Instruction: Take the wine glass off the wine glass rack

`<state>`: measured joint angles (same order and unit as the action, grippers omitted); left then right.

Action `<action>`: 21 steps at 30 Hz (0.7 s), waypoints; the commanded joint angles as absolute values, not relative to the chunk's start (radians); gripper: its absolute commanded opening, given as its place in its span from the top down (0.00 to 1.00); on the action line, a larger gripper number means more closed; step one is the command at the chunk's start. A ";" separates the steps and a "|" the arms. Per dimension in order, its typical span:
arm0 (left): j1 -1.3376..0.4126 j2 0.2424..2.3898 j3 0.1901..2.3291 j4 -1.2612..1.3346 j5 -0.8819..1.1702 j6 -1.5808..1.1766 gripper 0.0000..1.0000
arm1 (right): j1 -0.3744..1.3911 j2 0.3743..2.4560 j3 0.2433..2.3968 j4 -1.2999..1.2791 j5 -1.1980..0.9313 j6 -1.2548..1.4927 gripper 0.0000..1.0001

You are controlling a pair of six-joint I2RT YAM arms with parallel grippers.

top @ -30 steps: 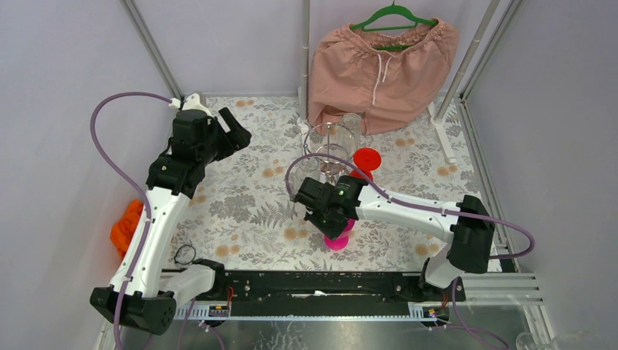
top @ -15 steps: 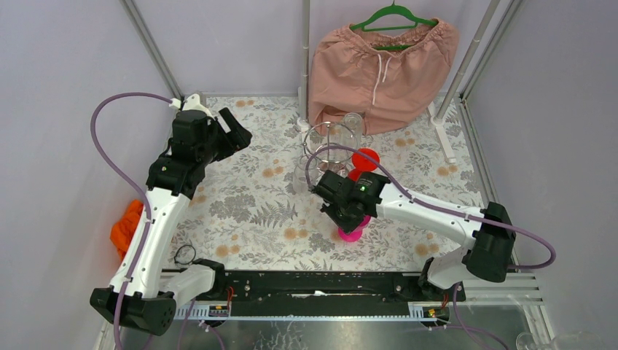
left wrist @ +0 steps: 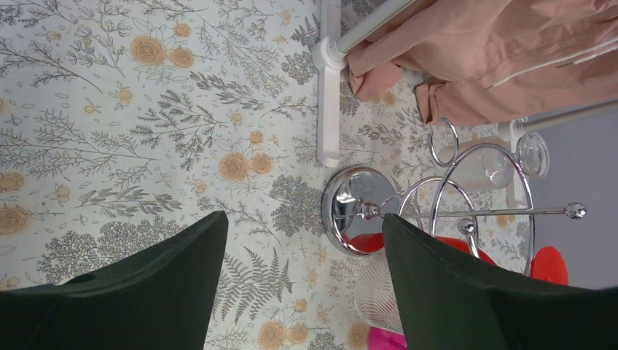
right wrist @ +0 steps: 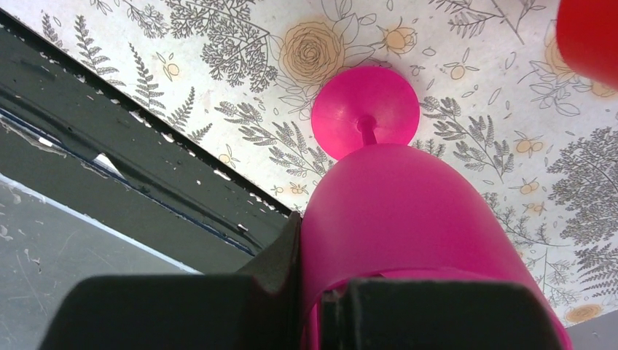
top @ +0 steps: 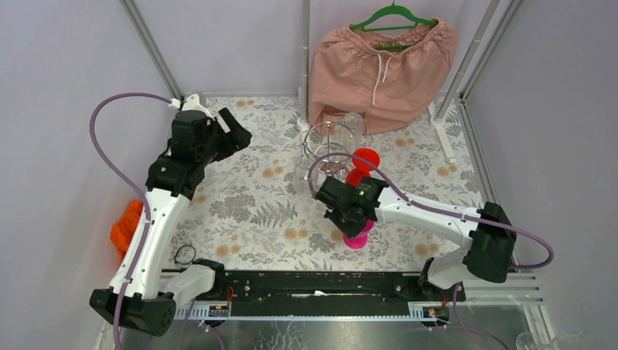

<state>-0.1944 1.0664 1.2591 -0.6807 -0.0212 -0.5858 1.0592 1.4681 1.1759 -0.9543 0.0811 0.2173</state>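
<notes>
- The table (top: pixel 248 211) is covered with a cloth of grey ferns and yellow flowers. A black rail (top: pixel 313 283) runs along its near edge.
- Pink shorts (top: pixel 382 69) hang on a green hanger (top: pixel 393 14) at the far side, just behind the rack.
- The left gripper (top: pixel 235 135) is over the far left part of the table, well apart from the rack. Its fingers are spread wide and nothing is between them.
- The right gripper (top: pixel 353 219) is over the near middle of the table. It is closed on the thin wall of the wine glass at its rim.
- The wine glass rack (top: pixel 331 140) stands at the far middle of the table, its round base on the cloth. A red glass (top: pixel 366 158) and a clear glass (top: pixel 353 121) are at its ring.
- The wine glass (right wrist: pixel 408 219) is bright pink. It is off the rack, on the near side of it, with its round foot towards the cloth near the rail. I cannot tell if the foot touches the cloth.
- An orange cloth (top: pixel 125 227) lies at the left edge.
</notes>
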 commanded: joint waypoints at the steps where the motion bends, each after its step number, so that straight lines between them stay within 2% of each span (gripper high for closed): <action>1: -0.187 1.055 1.247 -0.640 -0.008 -0.580 0.14 | 1.054 1.435 1.156 -0.938 0.038 0.223 1.00; 10: -0.186 1.058 1.249 -0.640 -0.007 -0.577 0.14 | 1.053 1.417 1.136 -0.923 0.017 0.228 0.98; 14: -0.187 1.065 1.253 -0.644 -0.008 -0.577 0.14 | 1.052 1.399 1.134 -0.928 0.031 0.241 0.81; 17: -0.187 1.067 1.256 -0.645 -0.008 -0.577 0.14 | 1.054 1.386 1.134 -0.929 0.030 0.248 0.62; 21: -0.187 1.069 1.258 -0.646 -0.008 -0.577 0.14 | 1.054 1.382 1.134 -0.934 0.034 0.252 0.53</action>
<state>-0.1944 1.0668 1.2591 -0.6807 -0.0212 -0.5858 1.0592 1.4124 1.1324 -0.9264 0.0349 0.2432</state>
